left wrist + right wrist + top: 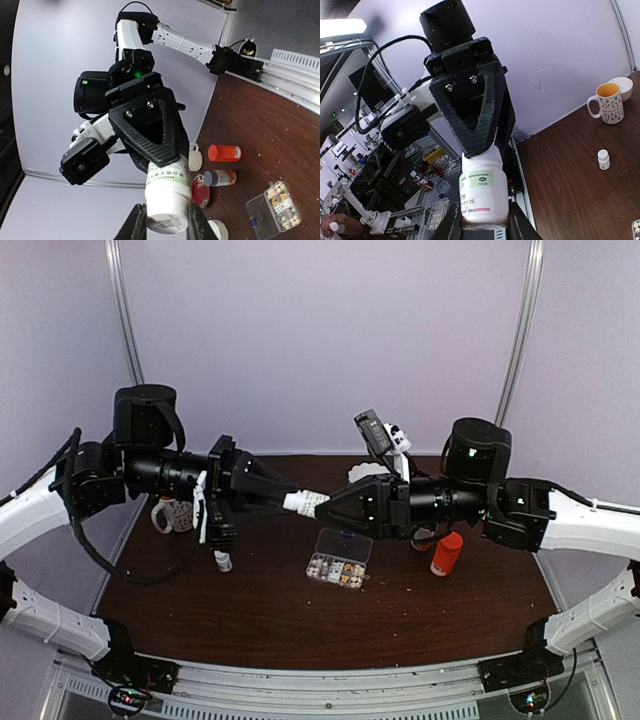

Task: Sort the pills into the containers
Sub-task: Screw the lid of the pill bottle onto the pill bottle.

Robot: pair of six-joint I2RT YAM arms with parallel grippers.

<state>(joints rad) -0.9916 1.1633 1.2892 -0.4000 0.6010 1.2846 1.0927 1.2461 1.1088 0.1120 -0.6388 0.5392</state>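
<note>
Organizer box [344, 541]: clear plastic, on the middle of the table, just near of the two meeting grippers, its far part bare.
Left gripper [166, 225]: fingers closed on one end of a white bottle [167, 192], which it holds in the air.
Right gripper [482, 227]: clamped on the other end of the same bottle.
Pills [334, 571]: whitish and tan, lying in the box's near compartments.
</note>
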